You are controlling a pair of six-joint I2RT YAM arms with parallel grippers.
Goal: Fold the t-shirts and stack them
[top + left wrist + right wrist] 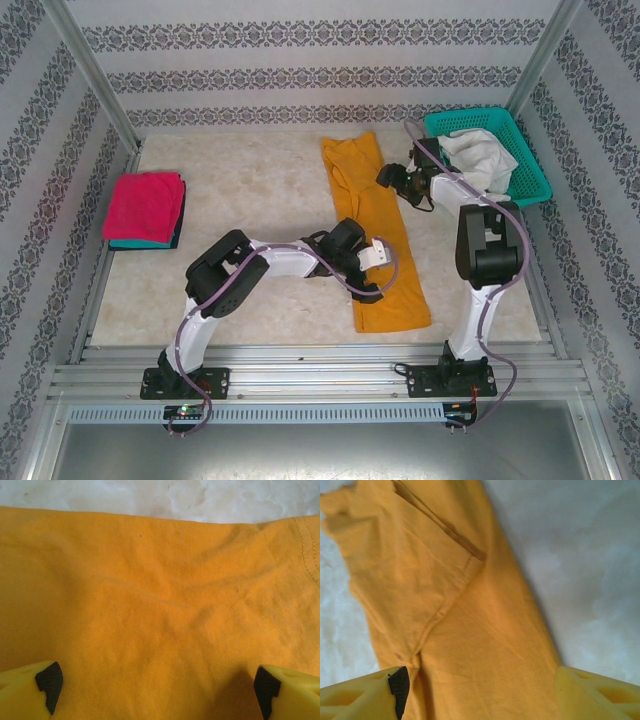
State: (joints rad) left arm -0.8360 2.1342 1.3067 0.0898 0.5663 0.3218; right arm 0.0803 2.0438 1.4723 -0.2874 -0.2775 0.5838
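Left gripper (pixel 157 686) and right gripper (pixel 480 685) both stand wide apart over one mustard t-shirt (pixel 395 300). At nine o'clock, one magenta t-shirt (pixel 145 203) lies on one teal t-shirt (pixel 138 243).

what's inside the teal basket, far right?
A crumpled whitish cloth fills most of the basket. Bare lattice shows along the far and right sides. Anything under the cloth is covered, so I cannot tell.

A long folded shirt (pixel 392 285) lay down the middle of the counter (pixel 260 190), running far to near; stacked shirts (pixel 145 205) sat well apart at its left; a basket (pixel 531 165) stood far right, cloth (pixel 478 155) inside.
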